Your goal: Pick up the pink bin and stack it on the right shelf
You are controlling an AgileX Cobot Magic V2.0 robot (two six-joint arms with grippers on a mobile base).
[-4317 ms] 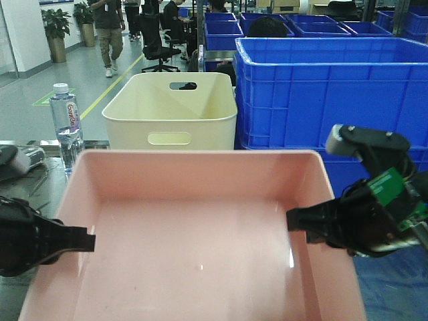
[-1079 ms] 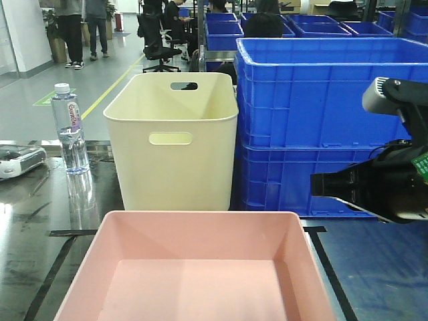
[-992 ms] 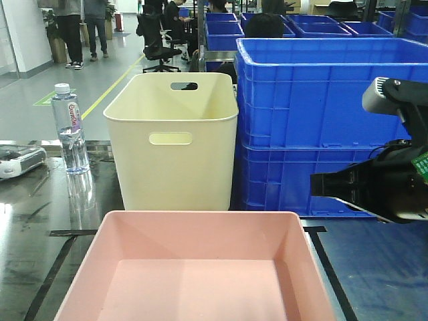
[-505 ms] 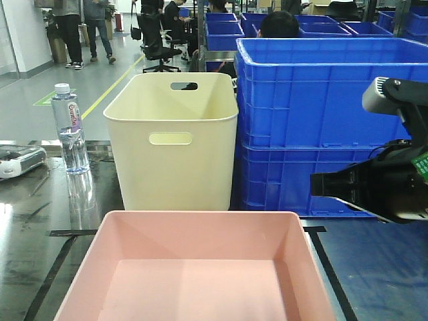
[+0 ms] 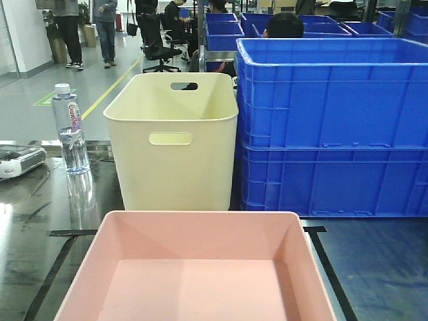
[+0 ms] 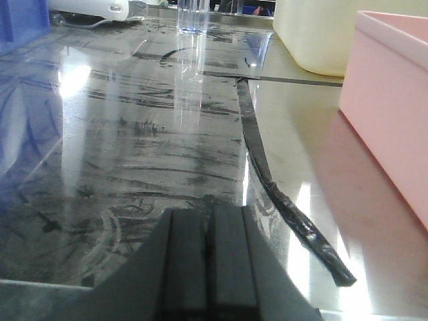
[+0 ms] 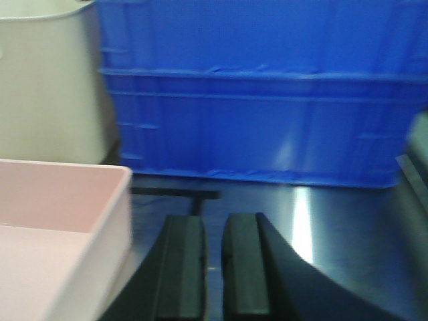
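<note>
The pink bin [image 5: 200, 217] rests empty on the right shelf [image 5: 40, 221], a dark glossy surface with black tape lines, just in front of the cream bin. Neither gripper shows in the front view. In the left wrist view my left gripper [image 6: 208, 212] is low over the shelf [image 6: 134, 134], fingers pressed together, with the pink bin's wall [image 6: 394, 100] off to its right, apart from it. In the right wrist view my right gripper [image 7: 214, 217] has a slim gap between its fingers and holds nothing. The pink bin's corner [image 7: 60, 221] lies to its left, not touching.
A tall cream bin [image 5: 170, 140] with handle slots stands behind the pink bin. Stacked blue crates [image 5: 334, 120] fill the back right. A water bottle [image 5: 69, 127] and a white device [image 5: 17, 160] sit at the left. A strip of black tape [image 6: 267, 180] lies flat on the surface.
The pink bin, held up by both grippers earlier, now sits on the shelf untouched. In the last half second the right gripper has withdrawn out of the front view.
</note>
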